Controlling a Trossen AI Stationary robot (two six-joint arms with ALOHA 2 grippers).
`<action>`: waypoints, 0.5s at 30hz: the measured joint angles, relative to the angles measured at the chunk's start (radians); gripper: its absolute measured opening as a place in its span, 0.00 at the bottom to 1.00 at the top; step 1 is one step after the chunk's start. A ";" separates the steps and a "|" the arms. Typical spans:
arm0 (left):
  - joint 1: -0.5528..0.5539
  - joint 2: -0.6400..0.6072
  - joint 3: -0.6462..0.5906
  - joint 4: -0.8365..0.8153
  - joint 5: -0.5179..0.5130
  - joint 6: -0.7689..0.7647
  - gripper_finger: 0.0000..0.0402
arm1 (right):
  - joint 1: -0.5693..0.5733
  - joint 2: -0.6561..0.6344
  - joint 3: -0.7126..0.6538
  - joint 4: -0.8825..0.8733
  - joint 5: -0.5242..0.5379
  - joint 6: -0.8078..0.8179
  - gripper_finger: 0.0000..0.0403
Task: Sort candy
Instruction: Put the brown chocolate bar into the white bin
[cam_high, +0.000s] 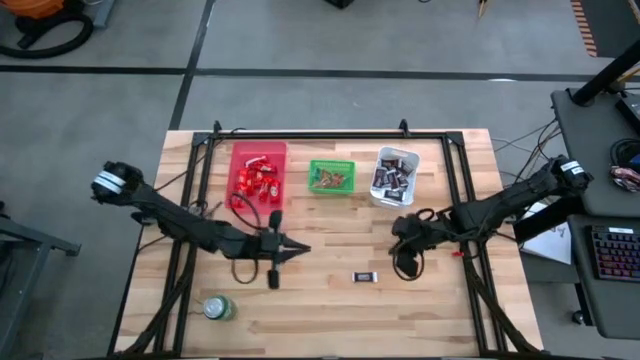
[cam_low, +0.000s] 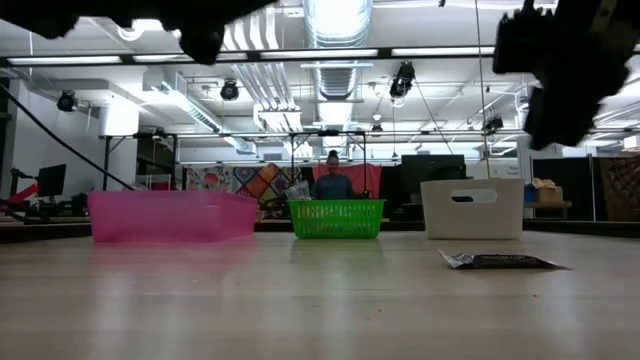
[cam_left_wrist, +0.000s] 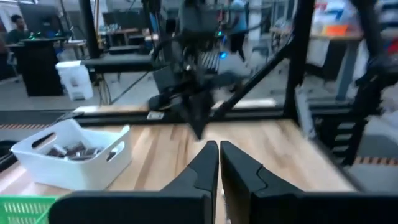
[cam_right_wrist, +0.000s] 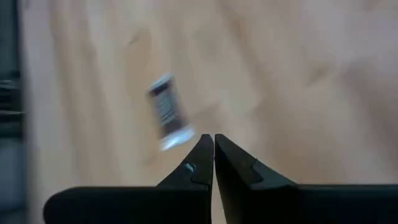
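Lying flat on the wooden table (cam_high: 330, 320), one dark brown-and-silver candy (cam_high: 365, 276) sits in the lower middle of the high view. Its long side runs left to right in that picture. It is alone there, apart from the bins.

Three bins stand in a row in the upper middle. The pink bin (cam_high: 258, 152) holds red candies (cam_high: 260, 180). The green basket (cam_high: 331, 165) is in the middle. The white bin (cam_high: 410, 160) holds dark candies (cam_high: 392, 180).

The left gripper (cam_high: 302, 250) is left of the lone candy. Its fingers are pressed together and hold nothing. The right gripper (cam_high: 396, 226) is just up and right of the candy. Its fingers are pressed together too, with nothing between them.

A round green can (cam_high: 219, 308) stands at the lower left.
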 joint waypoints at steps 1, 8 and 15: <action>0.007 0.036 0.010 0.015 -0.001 0.006 0.00 | 0.008 0.007 0.000 -0.003 -0.055 0.075 0.02; 0.049 0.308 0.171 -0.007 -0.001 0.052 0.00 | 0.084 0.085 0.000 0.000 -0.134 0.443 0.02; 0.062 0.573 0.347 -0.068 0.000 0.045 0.00 | 0.096 0.200 0.000 0.039 -0.025 0.483 0.04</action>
